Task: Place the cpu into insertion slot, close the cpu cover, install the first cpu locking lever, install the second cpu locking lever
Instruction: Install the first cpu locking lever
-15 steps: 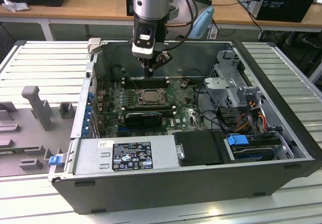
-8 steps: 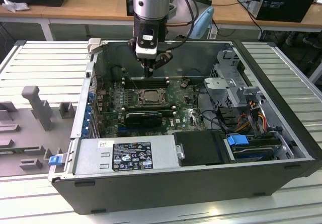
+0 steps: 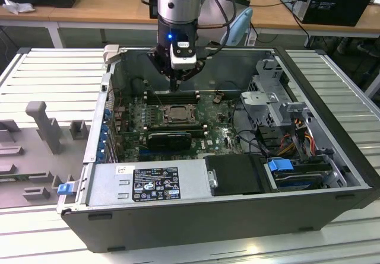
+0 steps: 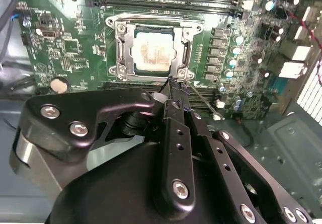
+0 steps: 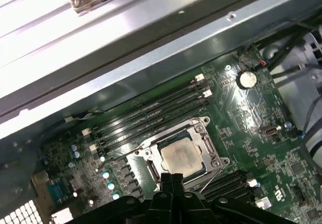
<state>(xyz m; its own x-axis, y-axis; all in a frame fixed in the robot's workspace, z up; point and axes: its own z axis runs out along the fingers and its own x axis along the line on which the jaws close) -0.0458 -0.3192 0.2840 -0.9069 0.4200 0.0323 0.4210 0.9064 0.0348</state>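
The cpu [image 4: 153,50] lies flat in the insertion slot [image 3: 176,113], silver-tan face up, with green board around it. The cpu cover [image 4: 127,50] rests down around the chip as a silver frame. A thin wire locking lever [image 4: 204,103] sticks out loose from the socket corner nearest my gripper. My black gripper [image 4: 173,89] hangs just above that corner, shut with its fingers pressed together and nothing visible between them. In the first wrist view the fingertips [image 5: 173,178] sit at the socket's edge beside the cpu [image 5: 181,156] and the lever [image 5: 210,180].
Long black memory slots [image 4: 166,2] run along the far side of the socket. A long black card [image 3: 169,138] lies on its near side. The case walls, a power supply [image 3: 148,184] and a drive cage [image 3: 273,98] hem in the board. Grey fixtures [image 3: 44,124] stand at the exterior view's left.
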